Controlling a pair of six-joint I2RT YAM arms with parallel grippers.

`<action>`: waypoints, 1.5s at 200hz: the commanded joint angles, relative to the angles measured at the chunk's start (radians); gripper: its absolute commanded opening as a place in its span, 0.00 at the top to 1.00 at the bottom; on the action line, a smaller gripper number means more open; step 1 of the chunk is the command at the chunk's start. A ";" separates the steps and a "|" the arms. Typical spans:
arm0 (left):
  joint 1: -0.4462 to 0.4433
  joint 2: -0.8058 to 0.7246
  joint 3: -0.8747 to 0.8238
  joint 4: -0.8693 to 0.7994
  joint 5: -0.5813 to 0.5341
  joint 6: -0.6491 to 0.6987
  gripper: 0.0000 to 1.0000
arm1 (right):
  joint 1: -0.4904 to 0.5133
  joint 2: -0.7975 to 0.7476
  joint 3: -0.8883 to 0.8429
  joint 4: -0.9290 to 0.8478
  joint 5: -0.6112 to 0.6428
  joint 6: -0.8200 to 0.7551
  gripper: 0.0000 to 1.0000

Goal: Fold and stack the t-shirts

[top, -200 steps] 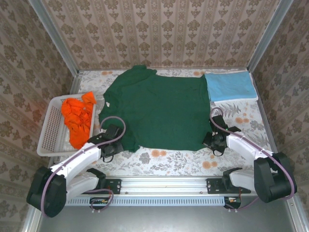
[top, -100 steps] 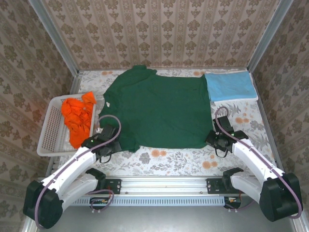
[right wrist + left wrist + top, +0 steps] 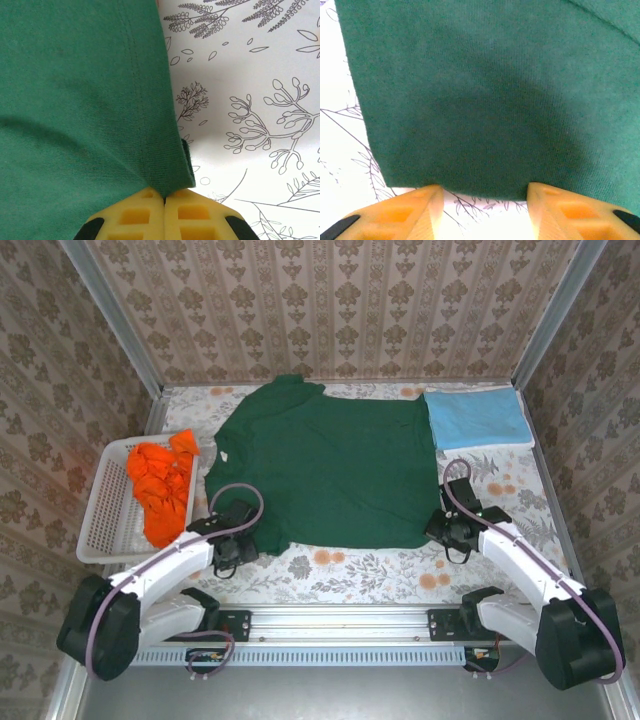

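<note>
Green shirt [image 3: 325,465] lies flat on the table [image 3: 350,570], ready to fold: right hand [image 3: 438,530] clamps its near-right corner; left hand [image 3: 238,546], half open at the near-left hem, holds nothing.

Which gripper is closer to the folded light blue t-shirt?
Right. The right gripper, shut on the dark green t-shirt's near right corner, lies directly in front of the light blue t-shirt. The left gripper is at the green shirt's near left corner, farther off.

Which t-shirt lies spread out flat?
The dark green t-shirt; the light blue one is folded, and the orange ones are crumpled in the basket.
</note>
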 commanded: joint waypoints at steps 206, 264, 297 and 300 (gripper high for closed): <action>-0.345 -0.178 0.062 -0.266 0.082 -0.181 1.00 | -0.078 -0.148 -0.034 -0.066 -0.021 -0.034 1.00; -0.144 -0.141 0.287 -0.223 0.099 0.001 1.00 | -0.074 -0.030 0.117 -0.032 -0.025 -0.062 1.00; 0.034 -0.028 0.363 -0.030 0.214 0.078 1.00 | -0.069 0.153 0.268 -0.002 -0.024 -0.107 1.00; 0.052 -0.008 0.377 -0.020 0.225 0.083 1.00 | -0.069 0.178 0.285 -0.001 -0.024 -0.111 1.00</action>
